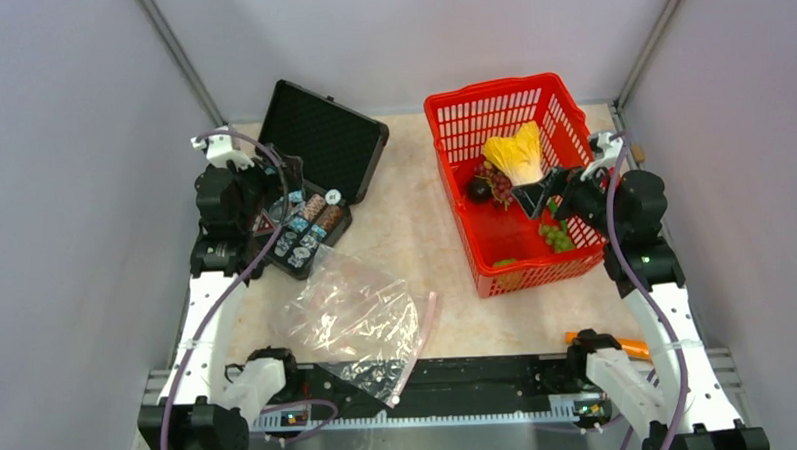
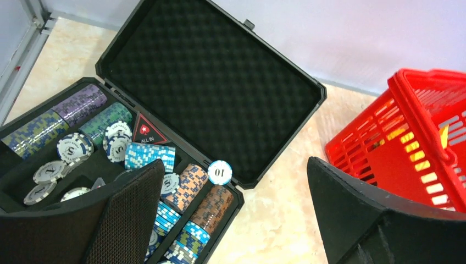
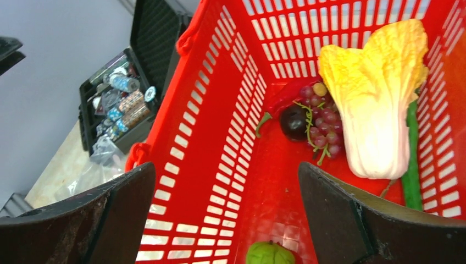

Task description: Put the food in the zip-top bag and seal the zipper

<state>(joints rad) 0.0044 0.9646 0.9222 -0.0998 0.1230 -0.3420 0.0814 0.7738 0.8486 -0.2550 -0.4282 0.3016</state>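
The clear zip-top bag [image 1: 348, 322] lies flat on the table near the left arm's base, and its pale pink zipper [image 1: 425, 329] runs along its right edge. The food lies in the red basket [image 1: 490, 90]: a yellow leafy bunch [image 3: 379, 99], red-purple grapes [image 3: 324, 118], green grapes [image 1: 557, 237] and a green pear-like fruit [image 3: 269, 254]. My right gripper [image 3: 228, 212] is open and empty above the basket floor, near the yellow leafy bunch. My left gripper [image 2: 236, 220] is open and empty above the black case, near its hinge.
The open black case [image 2: 220, 82] holds rows of poker chips [image 2: 187, 187]. A dark plum [image 3: 294, 122], a red chili and a long green vegetable [image 3: 412, 159] also lie in the basket. An orange item [image 1: 629, 345] lies by the right arm's base. Grey walls enclose the table.
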